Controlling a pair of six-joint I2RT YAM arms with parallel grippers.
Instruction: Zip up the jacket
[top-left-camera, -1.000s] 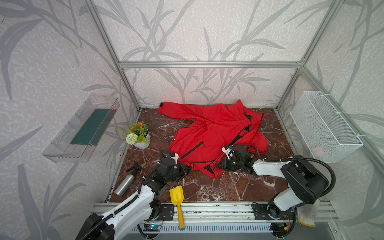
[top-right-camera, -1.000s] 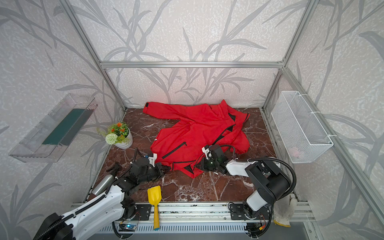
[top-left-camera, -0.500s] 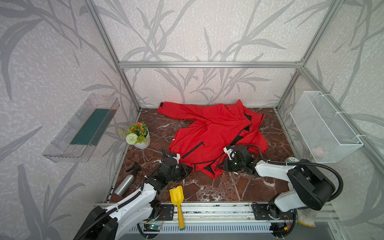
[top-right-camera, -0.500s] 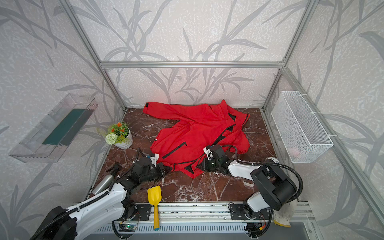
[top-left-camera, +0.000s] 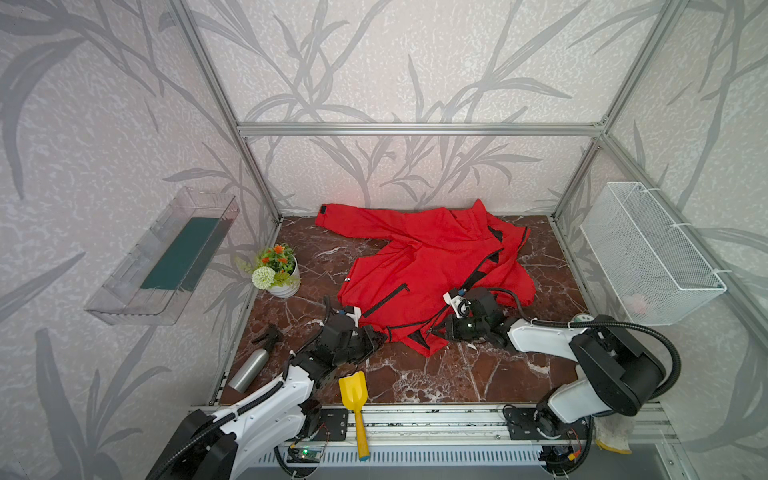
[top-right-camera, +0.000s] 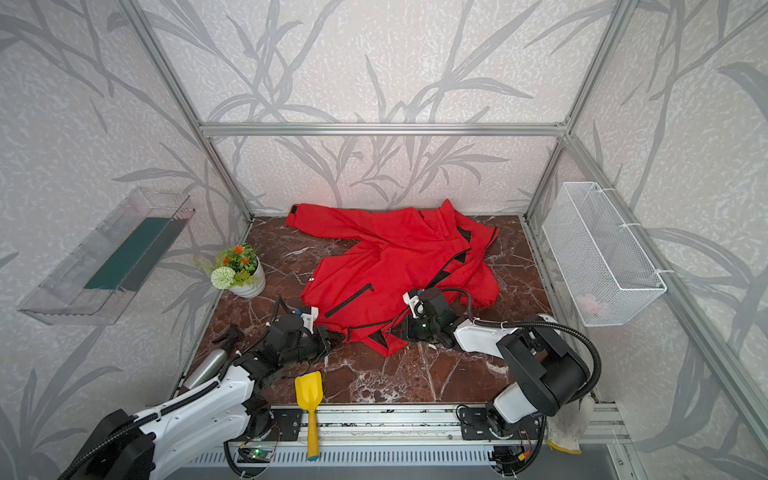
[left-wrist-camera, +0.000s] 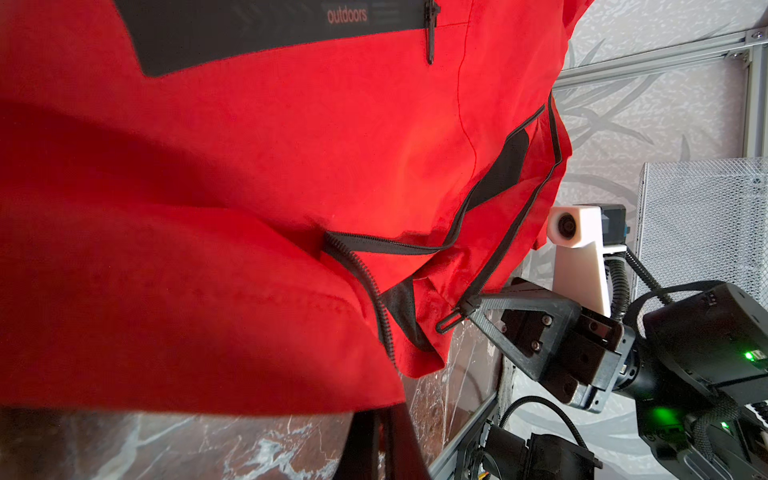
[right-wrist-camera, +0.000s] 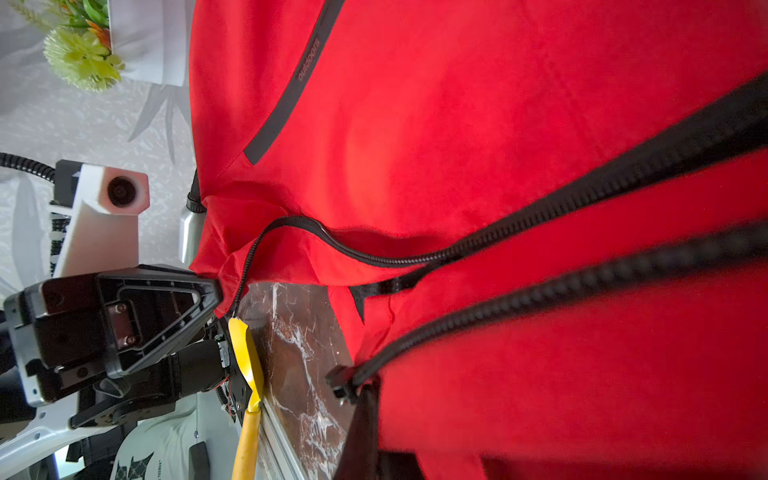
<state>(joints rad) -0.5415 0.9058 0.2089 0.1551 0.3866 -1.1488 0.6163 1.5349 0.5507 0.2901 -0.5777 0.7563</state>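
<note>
Dark marble makes the counter (top-left-camera: 415, 374) inside a cage of pale walls with a leaf pattern. The red jacket (top-left-camera: 419, 266) lies crumpled on it just beside the flower pot (top-left-camera: 284, 282), with its front open and the collar on the side far from the pot. The left end effector (top-left-camera: 380, 336) is the one nearer to the flower pot. Its jaws are closed together on the bottom corner of one front panel, where the black row of teeth (right-wrist-camera: 245, 274) ends. The right end effector (left-wrist-camera: 473, 308) works further from the pot, at the other bottom corner. It is also pinched fully shut, on the zipper edge at the slider (left-wrist-camera: 466, 309), whose pull tab (left-wrist-camera: 446, 325) hangs free. The two corners stand apart, so I judge that the halves are not yet joined. The main risk from here is in the joining: the cloth is soft, so the end of the teeth can bend away and miss the slider. If the arms pull apart too strongly, the thin hem may slip out of a grip. The black lining (left-wrist-camera: 399, 307) near the teeth could get caught in the slider. A low move could also push the yellow scoop (top-left-camera: 352, 390), which lies further from the pot than the left end effector.
</note>
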